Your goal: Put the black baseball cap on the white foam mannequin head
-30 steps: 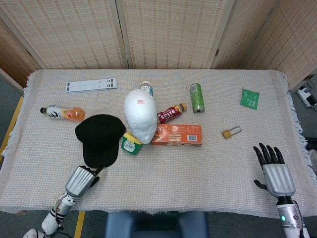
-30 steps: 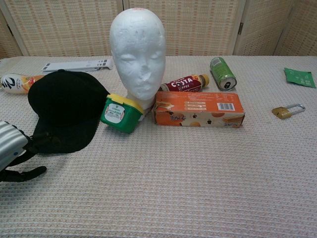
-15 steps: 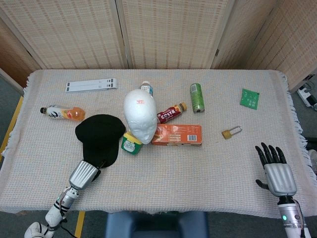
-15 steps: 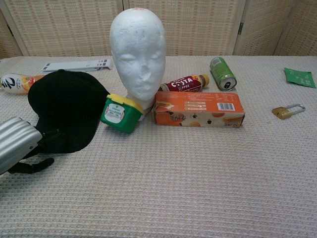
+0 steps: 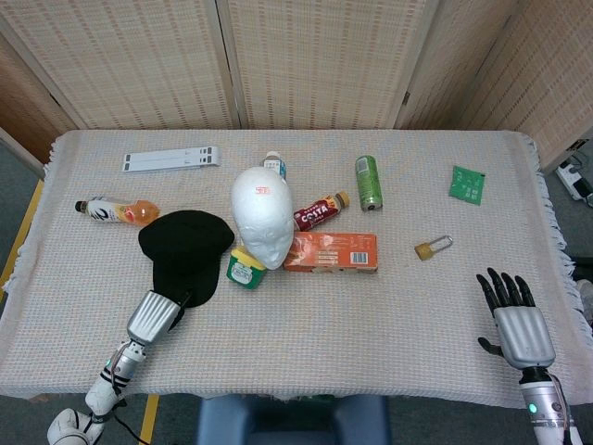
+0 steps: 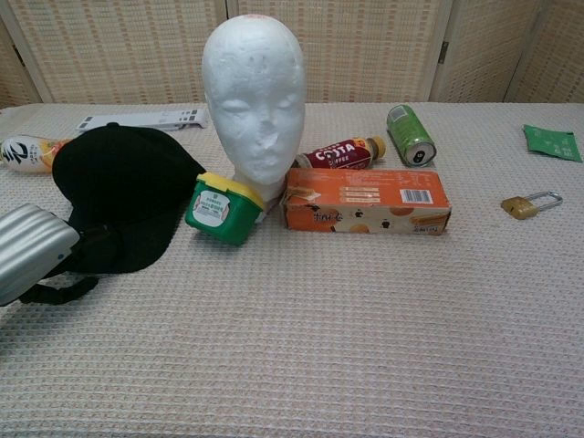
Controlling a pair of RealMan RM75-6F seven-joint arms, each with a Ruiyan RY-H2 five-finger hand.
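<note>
The black baseball cap (image 5: 185, 250) lies left of the white foam mannequin head (image 5: 262, 218), which stands upright mid-table. My left hand (image 5: 156, 317) is at the cap's near brim and grips it, with dark fingers over and under the edge. In the chest view the cap (image 6: 119, 182) sits tipped, its brim raised off the cloth by the left hand (image 6: 32, 260), while the mannequin head (image 6: 254, 100) faces the camera. My right hand (image 5: 514, 320) hovers at the front right table edge, fingers spread, holding nothing.
A green tub with a yellow lid (image 6: 222, 208) leans against the mannequin's base, right beside the cap. An orange box (image 5: 331, 251), a coffee bottle (image 5: 320, 212), a green can (image 5: 369, 183), a padlock (image 5: 433, 247), an orange drink bottle (image 5: 116, 212) and a white strip (image 5: 172, 159) lie around.
My left hand slid forward onto the cap's brim and took hold; the brim has risen and the cap shifted slightly away. The right hand stayed put.
</note>
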